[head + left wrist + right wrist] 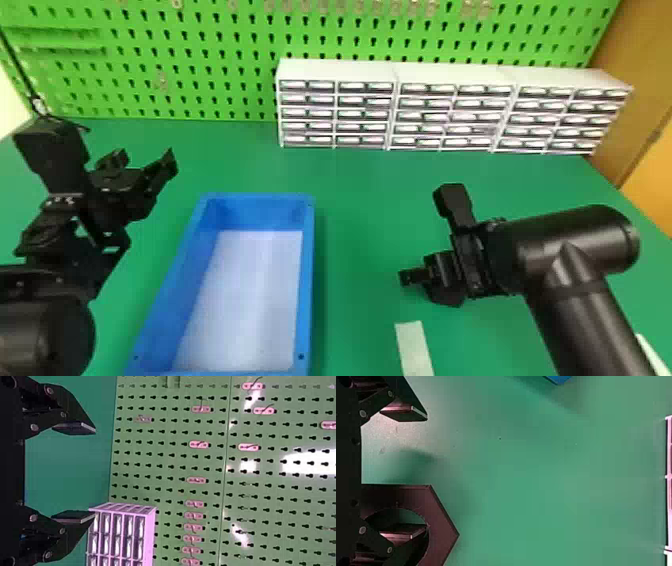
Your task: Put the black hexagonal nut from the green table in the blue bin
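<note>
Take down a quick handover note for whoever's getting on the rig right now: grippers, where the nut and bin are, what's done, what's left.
Left gripper: open, parked left of the blue bin.
Right gripper: open, right of the bin, at the black hexagonal nut. One finger shows within the nut's hole outline; whether it is inserted or just above, I can't tell.
Done: right gripper is at the nut.
Left: grip it, carry it to the bin, release.

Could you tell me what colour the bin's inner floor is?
The bin floor is bluish white, clearest in the head view.
</note>
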### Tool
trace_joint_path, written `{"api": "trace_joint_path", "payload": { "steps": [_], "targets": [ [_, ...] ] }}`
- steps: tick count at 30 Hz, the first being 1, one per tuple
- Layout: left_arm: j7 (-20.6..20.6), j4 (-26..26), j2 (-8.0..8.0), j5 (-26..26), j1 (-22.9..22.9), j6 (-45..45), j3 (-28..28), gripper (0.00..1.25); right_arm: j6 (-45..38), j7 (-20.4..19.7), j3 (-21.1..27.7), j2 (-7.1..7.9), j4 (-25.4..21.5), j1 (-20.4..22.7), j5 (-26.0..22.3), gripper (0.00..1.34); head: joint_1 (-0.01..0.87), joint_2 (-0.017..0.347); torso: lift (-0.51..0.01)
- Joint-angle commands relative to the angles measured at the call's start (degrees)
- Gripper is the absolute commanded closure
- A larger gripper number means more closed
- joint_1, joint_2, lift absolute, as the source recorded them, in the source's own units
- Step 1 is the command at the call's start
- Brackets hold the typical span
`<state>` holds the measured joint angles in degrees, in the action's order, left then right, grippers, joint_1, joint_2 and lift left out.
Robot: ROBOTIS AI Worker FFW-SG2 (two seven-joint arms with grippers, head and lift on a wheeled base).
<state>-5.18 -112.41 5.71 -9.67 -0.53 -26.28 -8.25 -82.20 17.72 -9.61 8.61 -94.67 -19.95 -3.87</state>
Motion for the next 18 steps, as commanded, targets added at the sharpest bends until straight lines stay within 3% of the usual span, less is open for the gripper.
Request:
{"api": "trace_joint_path", "payload": {
  "steps": [1, 18],
  "targets": [
    [0.00, 0.00, 0.00, 0.00, 0.00, 0.00, -0.01, 0.50, 0.02, 0.04, -0.06, 0.00, 0.19, 0.00, 0.00, 0.30, 0.692, 0.008, -0.097],
    [0.00, 0.00, 0.00, -0.09, 0.00, 0.00, -0.01, 0.50, 0.37, 0.12, -0.41, 0.09, 1.25, 0.09, 0.09, 0.30, 0.692, 0.008, -0.097]
  ]
}}
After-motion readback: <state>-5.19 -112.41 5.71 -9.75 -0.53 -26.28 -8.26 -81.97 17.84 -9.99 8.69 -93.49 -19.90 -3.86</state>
